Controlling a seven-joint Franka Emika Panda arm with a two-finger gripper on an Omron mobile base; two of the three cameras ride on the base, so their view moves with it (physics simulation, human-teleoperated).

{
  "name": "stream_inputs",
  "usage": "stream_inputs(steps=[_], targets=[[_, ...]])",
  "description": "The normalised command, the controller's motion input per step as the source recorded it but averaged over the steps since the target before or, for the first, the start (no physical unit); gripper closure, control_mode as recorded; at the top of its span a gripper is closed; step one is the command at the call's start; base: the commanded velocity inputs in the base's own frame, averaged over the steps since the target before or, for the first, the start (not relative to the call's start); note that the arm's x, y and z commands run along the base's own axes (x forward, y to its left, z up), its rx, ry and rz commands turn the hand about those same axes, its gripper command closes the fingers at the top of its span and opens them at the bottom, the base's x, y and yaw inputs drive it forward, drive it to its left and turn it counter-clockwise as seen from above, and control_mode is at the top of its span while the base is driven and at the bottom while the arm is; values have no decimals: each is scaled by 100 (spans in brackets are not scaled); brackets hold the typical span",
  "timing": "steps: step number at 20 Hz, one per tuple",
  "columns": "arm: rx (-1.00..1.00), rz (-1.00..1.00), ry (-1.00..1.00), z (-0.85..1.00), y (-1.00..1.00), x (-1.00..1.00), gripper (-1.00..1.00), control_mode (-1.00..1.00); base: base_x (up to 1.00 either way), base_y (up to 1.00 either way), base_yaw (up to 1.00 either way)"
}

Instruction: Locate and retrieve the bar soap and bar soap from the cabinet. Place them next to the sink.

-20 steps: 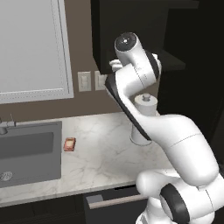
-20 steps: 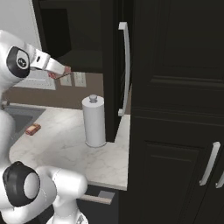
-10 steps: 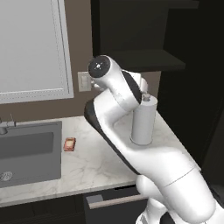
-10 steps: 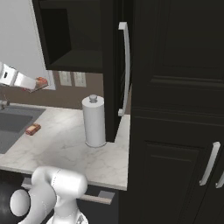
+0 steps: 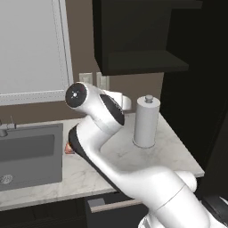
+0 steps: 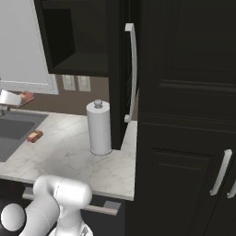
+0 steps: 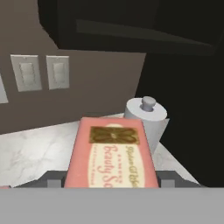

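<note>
Swung further left since the earlier frames, the white arm now bends low over the marbled white desk [image 5: 111,156], and the pincer [image 6: 18,98] has travelled left to hang above the sink area at the left edge of the right base view. It is clenched on a flat rectangular reddish-orange bar soap with paler pink edges [image 7: 111,154]; in the hand view the bar lies between the dark finger tips [image 7: 53,179], its gold emblem and printed lettering facing the camera. In the right base view, the same bar pokes out of the pincer as a small reddish strip.

Nearest on the desk, a second alike reddish-orange bar soap [image 6: 34,136] lies flat just right of the dark grey recessed sink [image 5: 26,156], close to its rim; in the left base view it is mostly hidden behind the arm. Further right, an upright white paper-towel roll on a knobbed holder [image 6: 99,127] stands on the desk. Beyond it, two pale wall switch plates [image 7: 41,72] sit on the brown wall. Above hangs the large black boxy cabinet with its flat shelf [image 5: 138,60].
</note>
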Motion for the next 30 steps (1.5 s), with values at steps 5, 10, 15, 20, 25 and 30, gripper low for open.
stream_inputs(steps=[5,10,15,20,25,30], targets=[[-5,5,0,-41,59,0,100,-100,0,0,0],[-3,7,1,-45,52,10,100,-100,0,0,0],[0,18,17,-47,24,49,100,-100,0,0,0],[1,21,31,-42,8,57,100,-100,0,0,0],[3,11,19,-58,21,47,100,-100,0,0,0],[0,3,9,-67,36,29,100,-100,0,0,0]])
